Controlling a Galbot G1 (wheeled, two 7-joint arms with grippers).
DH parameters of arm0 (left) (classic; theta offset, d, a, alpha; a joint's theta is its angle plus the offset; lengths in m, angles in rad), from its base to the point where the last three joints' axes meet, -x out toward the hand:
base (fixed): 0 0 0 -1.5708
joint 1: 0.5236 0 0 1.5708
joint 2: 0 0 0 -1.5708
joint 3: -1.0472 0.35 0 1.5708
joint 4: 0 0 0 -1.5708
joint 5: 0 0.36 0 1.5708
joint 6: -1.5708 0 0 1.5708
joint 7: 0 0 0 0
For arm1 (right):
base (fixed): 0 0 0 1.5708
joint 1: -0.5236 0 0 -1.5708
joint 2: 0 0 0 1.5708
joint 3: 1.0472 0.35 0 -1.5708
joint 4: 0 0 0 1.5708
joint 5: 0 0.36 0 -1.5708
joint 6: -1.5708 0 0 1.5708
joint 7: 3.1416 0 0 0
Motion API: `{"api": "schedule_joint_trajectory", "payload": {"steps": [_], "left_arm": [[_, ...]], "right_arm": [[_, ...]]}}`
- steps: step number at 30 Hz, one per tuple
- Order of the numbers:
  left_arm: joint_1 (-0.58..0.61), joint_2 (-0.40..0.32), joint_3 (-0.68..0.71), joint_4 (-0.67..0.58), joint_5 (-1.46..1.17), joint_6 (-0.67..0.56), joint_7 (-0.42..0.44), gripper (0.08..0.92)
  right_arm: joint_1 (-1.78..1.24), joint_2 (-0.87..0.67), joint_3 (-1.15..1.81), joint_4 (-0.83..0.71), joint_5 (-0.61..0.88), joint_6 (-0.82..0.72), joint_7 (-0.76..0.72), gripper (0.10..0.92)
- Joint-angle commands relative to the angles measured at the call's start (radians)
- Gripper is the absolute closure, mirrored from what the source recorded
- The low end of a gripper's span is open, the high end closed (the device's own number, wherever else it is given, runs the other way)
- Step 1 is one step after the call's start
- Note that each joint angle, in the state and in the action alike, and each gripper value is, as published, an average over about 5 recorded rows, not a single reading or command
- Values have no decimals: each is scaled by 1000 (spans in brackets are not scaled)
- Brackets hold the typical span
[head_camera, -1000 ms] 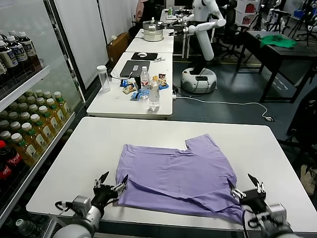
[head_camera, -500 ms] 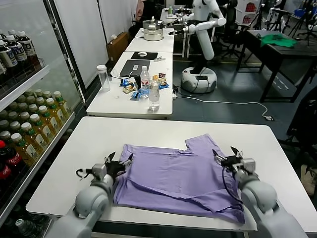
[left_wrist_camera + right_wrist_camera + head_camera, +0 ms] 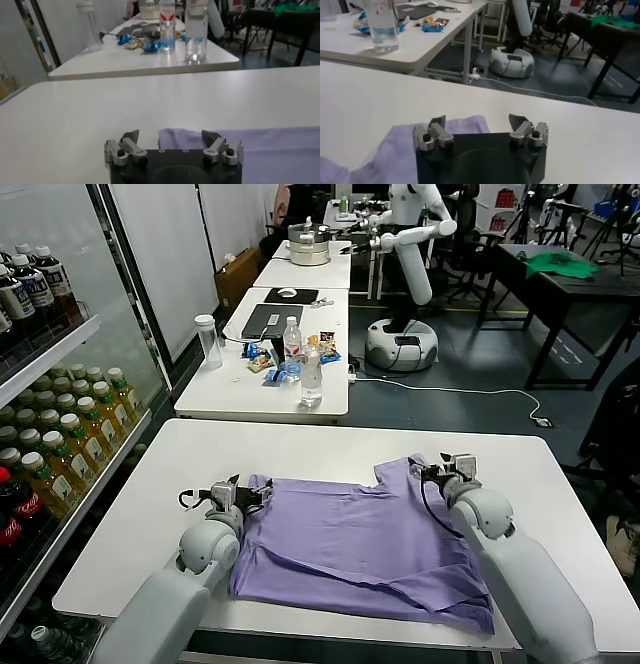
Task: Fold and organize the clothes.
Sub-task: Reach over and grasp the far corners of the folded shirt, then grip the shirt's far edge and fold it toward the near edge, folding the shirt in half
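Note:
The lavender T-shirt [image 3: 360, 534] lies on the white table [image 3: 300, 449], its near part folded over in a loose ridge. My left gripper [image 3: 243, 494] is open and empty, low over the shirt's far left corner [image 3: 180, 137]. My right gripper [image 3: 440, 466] is open and empty, low over the far right sleeve corner [image 3: 460, 125]. In both wrist views the purple fabric edge lies between the spread fingertips, not pinched.
A second white table [image 3: 270, 374] beyond holds water bottles [image 3: 311, 379], snacks, a laptop and a clear jar [image 3: 208, 341]. A drinks shelf [image 3: 50, 444] stands on the left. Another white robot [image 3: 405, 274] and a dark table with green cloth [image 3: 560, 266] stand behind.
Both grippers moved from the table's near edge up along the shirt's sides to its far corners, staying open. The shirt has not visibly shifted.

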Motion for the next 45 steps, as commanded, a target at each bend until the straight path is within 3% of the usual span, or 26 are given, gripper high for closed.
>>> {"api": "schedule_joint_trajectory", "payload": {"steps": [1, 8, 21, 28, 32, 45], "left_arm": [[-54, -14, 25, 70, -29, 46, -6, 177], [-41, -10, 19, 62, -70, 52, 3, 239], [-3, 8, 9, 22, -126, 7, 57, 616], [69, 45, -10, -78, -131, -113, 59, 802], [126, 71, -31, -173, -129, -150, 66, 835], [311, 125, -103, -416, -171, -203, 57, 846]], "right_arm": [[112, 33, -49, -142, 20, -19, 6, 203], [113, 33, -66, -168, 49, -21, 1, 243], [58, 7, -76, -111, 139, -22, 6, 612], [1, -30, -41, 8, 160, -20, 2, 820], [-46, -64, 2, 110, 174, -20, 4, 904], [-333, -219, 256, 567, 245, -21, 28, 915]]}}
